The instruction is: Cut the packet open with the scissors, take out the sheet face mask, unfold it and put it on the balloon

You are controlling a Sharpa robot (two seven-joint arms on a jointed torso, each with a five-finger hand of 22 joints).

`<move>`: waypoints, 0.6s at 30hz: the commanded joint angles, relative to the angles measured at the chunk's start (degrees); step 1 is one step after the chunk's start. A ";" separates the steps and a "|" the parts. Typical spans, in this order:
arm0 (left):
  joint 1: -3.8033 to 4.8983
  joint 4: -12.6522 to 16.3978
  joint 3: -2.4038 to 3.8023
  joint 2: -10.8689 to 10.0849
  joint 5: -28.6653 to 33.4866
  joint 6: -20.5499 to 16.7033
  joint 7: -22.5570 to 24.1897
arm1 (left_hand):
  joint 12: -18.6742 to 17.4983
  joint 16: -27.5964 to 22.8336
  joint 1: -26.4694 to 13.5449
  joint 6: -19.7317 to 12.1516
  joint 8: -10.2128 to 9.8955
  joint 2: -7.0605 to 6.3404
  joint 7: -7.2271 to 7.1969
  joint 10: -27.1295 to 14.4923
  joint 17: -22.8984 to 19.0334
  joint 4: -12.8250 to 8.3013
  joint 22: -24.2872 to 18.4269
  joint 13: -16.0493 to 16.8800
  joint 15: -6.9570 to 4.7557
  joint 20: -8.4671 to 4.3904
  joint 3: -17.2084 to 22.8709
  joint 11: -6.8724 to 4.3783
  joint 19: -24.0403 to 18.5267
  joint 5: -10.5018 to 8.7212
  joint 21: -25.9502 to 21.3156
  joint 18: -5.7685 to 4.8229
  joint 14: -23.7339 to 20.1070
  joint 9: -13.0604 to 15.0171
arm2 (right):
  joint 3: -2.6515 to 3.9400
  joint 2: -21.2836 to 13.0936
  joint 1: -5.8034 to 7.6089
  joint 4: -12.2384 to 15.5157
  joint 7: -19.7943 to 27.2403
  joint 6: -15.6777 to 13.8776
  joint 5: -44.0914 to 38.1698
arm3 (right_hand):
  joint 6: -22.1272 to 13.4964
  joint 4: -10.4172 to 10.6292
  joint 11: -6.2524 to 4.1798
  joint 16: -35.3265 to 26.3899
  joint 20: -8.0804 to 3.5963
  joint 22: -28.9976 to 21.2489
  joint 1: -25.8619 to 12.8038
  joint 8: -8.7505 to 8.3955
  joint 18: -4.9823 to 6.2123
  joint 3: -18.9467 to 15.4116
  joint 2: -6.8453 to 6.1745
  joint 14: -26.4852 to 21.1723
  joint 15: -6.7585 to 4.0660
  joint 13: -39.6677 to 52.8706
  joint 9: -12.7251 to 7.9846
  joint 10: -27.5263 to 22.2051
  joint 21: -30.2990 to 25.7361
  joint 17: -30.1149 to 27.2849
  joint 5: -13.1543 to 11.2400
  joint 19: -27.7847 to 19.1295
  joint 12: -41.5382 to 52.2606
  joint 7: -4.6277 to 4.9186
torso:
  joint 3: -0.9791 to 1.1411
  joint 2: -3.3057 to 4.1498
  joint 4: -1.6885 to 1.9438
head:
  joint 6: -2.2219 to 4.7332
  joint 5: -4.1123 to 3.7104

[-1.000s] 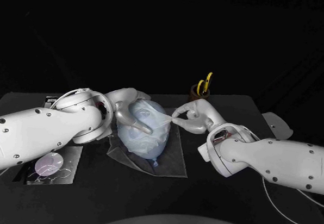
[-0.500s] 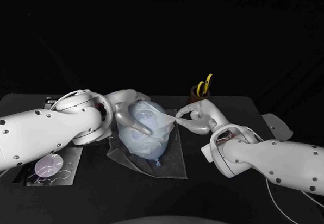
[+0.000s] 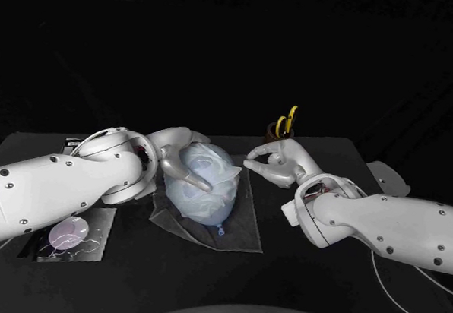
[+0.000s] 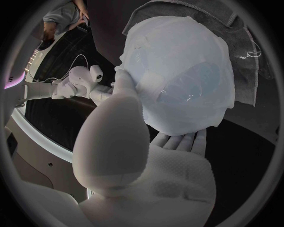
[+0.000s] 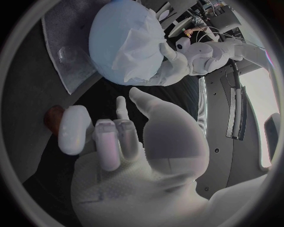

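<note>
The pale blue balloon (image 3: 203, 188) lies on a grey cloth (image 3: 235, 230) with the white sheet mask (image 4: 177, 71) draped over it. My left hand (image 3: 180, 159) holds the balloon: its thumb (image 4: 115, 137) presses on the mask-covered side and its fingers (image 4: 177, 141) lie underneath. Just to the right of the balloon, my right hand (image 3: 275, 164) is off it and holds nothing, its fingers nearly closed (image 5: 112, 137). The right wrist view shows the balloon (image 5: 121, 42) in the left hand (image 5: 189, 56). Yellow-handled scissors (image 3: 286, 119) stand in a brown holder (image 3: 274, 131) behind the right hand.
The opened packet (image 3: 69, 232) lies on the dark table (image 3: 103, 226) at the front left, beside my left arm. The grey cloth (image 4: 243, 52) spreads under and around the balloon. The brown holder (image 5: 52, 118) stands close to my right hand's fingers.
My right hand has drawn back from the balloon's right side, where it was touching the mask. The left hand still holds the balloon, which has turned slightly.
</note>
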 commanded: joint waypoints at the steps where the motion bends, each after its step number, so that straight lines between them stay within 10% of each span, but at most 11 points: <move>1: -0.02 -0.04 -0.06 0.09 0.08 0.15 0.08 | -0.19 0.33 0.67 -0.38 0.31 0.05 7.54 -0.13 0.07 0.07 -0.07 -0.01 -0.01 0.02 -0.03 0.24 -0.44 0.13 0.06 0.59 0.48 0.05 | 0.07 0.04 0.21 -0.50 1.22 1.96 1.71 | -0.12 0.08 0.47 0.24 0.50 5.12 0.63 -0.35 0.94 -0.63 0.37 5.88 0.43 15.07 -0.17 5.97 -0.58 15.05 0.31 0.02 0.31 0.06 | -0.02 0.02 -0.04 | 0.04 -0.11; 9: -0.02 -0.07 -0.06 0.15 0.17 0.17 0.13 | -0.20 0.34 0.66 -0.44 0.31 0.05 7.53 -0.19 0.09 0.07 -0.07 -0.01 -0.04 0.06 -0.01 0.22 -0.46 0.13 0.06 0.75 0.52 0.06 | 0.07 0.89 0.38 -1.99 -1.71 11.08 2.15 | -1.36 0.65 1.12 0.24 1.24 4.42 1.14 -2.01 1.34 -2.15 0.36 5.88 1.01 15.07 -1.42 5.97 -2.10 15.05 0.15 -1.08 0.31 0.79 | -0.01 0.00 -0.03 | -0.03 -0.42; 18: -0.02 -0.15 -0.06 0.17 0.25 0.17 0.18 | -0.20 0.34 0.66 -0.44 0.31 0.05 7.53 -0.19 0.09 0.07 -0.07 -0.01 -0.04 0.06 -0.01 0.22 -0.46 0.13 0.06 0.75 0.52 0.06 | 0.05 1.96 0.20 -3.34 -2.59 13.84 2.13 | -0.93 0.07 1.22 0.24 1.49 4.41 2.87 -2.32 1.40 -2.28 0.86 5.88 1.16 15.07 -1.97 5.97 -2.28 15.05 0.10 -1.24 0.31 0.84 | -0.01 0.02 0.06 | 0.16 -0.61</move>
